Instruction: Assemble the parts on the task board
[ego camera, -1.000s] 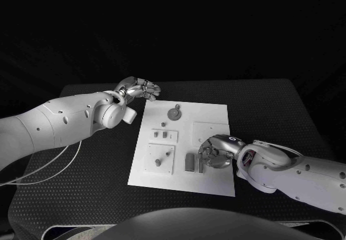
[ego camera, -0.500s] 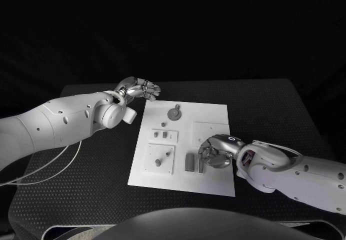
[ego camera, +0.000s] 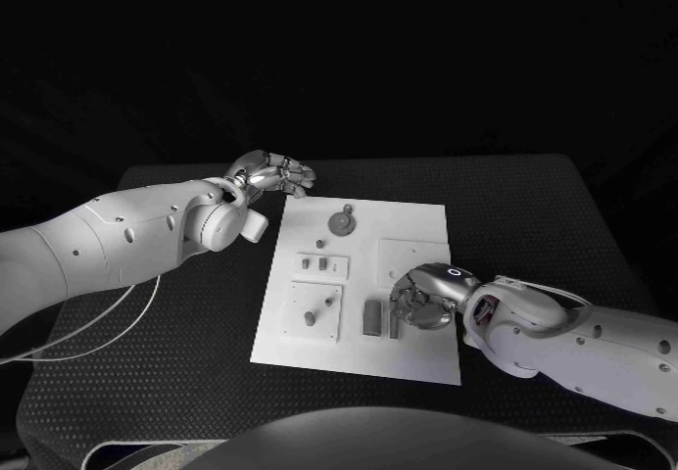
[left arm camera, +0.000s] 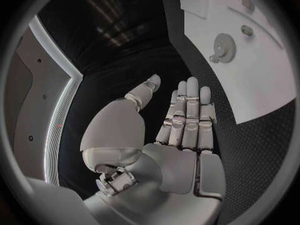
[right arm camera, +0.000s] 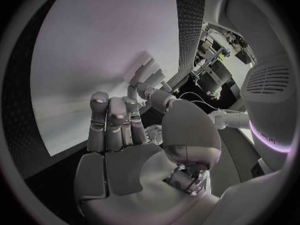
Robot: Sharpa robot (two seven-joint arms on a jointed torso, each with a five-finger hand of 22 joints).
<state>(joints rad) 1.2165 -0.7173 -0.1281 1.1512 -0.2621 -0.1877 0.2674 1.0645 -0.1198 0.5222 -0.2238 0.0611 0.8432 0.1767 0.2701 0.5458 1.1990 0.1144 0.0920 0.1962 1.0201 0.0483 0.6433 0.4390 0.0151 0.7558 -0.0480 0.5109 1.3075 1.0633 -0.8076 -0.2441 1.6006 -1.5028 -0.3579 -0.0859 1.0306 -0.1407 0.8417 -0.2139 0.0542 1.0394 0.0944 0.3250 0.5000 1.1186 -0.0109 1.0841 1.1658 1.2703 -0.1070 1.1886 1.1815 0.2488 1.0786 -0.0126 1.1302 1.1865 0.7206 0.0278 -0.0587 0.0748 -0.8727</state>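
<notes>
The white task board (ego camera: 424, 220) lies in the middle of the black table. On it are a grey gear (ego camera: 342, 222), small grey pieces (ego camera: 322, 262) near its left side, and two upright grey bars (ego camera: 373, 317) toward the near edge. My right hand (ego camera: 424, 298) hangs low over the board just right of the bars, fingers bent down beside them; I see no part in it. In the right wrist view the fingers (right arm camera: 112, 117) point at the bars (right arm camera: 145, 69). My left hand (ego camera: 275, 174) hovers off the board's far left corner, holding nothing. The left wrist view shows the gear (left arm camera: 224, 47) beyond its straight fingers (left arm camera: 187, 115).
A second small plate (ego camera: 316, 309) with two grey pieces sits at the board's near left. A square outline (ego camera: 414, 250) marks the board's right half. A white cable (ego camera: 99, 323) loops on the table under my left arm.
</notes>
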